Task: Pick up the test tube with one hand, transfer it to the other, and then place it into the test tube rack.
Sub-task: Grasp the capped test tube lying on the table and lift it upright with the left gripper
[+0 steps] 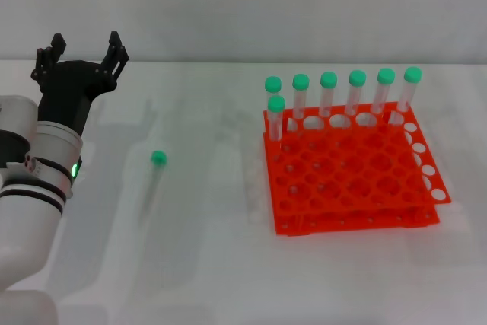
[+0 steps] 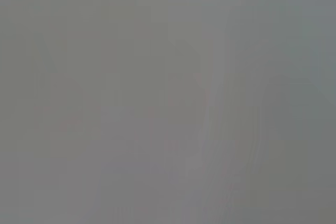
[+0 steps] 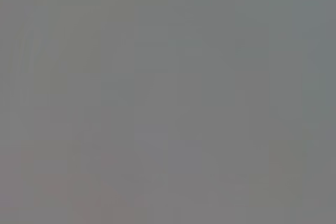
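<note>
Left gripper poised, tube not yet picked.

Head view: black clawed left gripper (image 1: 82,49) is hovering with fingers spread, holding nothing. Slim clear plastic test tube with green cap (image 1: 155,174) is lying flat on the white table (image 1: 205,264), nearer the robot and rackward of the claw. Likely light, rigid, slippery; grip mid-barrel. Bright orange-red plastic rack (image 1: 351,180) is holding seven capped tubes (image 1: 329,97) upright, far rows. Wrist views: blank grey. Right gripper unseen.
</note>
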Robot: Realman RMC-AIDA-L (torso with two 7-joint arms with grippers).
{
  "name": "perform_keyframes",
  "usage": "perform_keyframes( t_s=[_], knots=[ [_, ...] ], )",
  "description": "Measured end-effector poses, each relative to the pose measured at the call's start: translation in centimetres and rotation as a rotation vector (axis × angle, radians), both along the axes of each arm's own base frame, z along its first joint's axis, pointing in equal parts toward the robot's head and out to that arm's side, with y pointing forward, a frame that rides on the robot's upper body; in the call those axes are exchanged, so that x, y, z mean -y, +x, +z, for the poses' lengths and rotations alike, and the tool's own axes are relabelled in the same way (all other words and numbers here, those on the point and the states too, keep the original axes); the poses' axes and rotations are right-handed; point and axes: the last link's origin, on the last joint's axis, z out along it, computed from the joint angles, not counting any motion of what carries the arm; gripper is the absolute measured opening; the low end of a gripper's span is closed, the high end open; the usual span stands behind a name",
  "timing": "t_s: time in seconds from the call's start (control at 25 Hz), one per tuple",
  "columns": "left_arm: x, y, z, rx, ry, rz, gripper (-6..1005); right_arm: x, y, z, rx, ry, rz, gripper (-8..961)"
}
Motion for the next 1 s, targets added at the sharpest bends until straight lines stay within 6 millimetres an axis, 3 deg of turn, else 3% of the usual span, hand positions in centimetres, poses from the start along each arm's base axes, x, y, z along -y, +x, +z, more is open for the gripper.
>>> perform_keyframes(
  t_s=[0.08, 0.32, 0.4, 1.0],
  knots=[
    [0.00, 0.00, 0.00, 0.000, 0.000, 0.000, 889, 0.02, 0.06, 0.02, -0.008, -0.002, -0.001, 384],
    [0.14, -0.15, -0.04, -0.001, 0.000, 0.004, 889, -0.08, 0.04, 0.01, -0.009, -0.003, -0.002, 596],
    [0.19, -0.18, -0.08, -0.004, -0.002, 0.004, 889, -0.14, 0.09, -0.05, -0.007, -0.006, -0.008, 824],
    [0.33, 0.04, -0.35, -0.005, -0.010, -0.005, 889, -0.26, -0.01, 0.17, -0.003, -0.002, -0.002, 872]
  ],
)
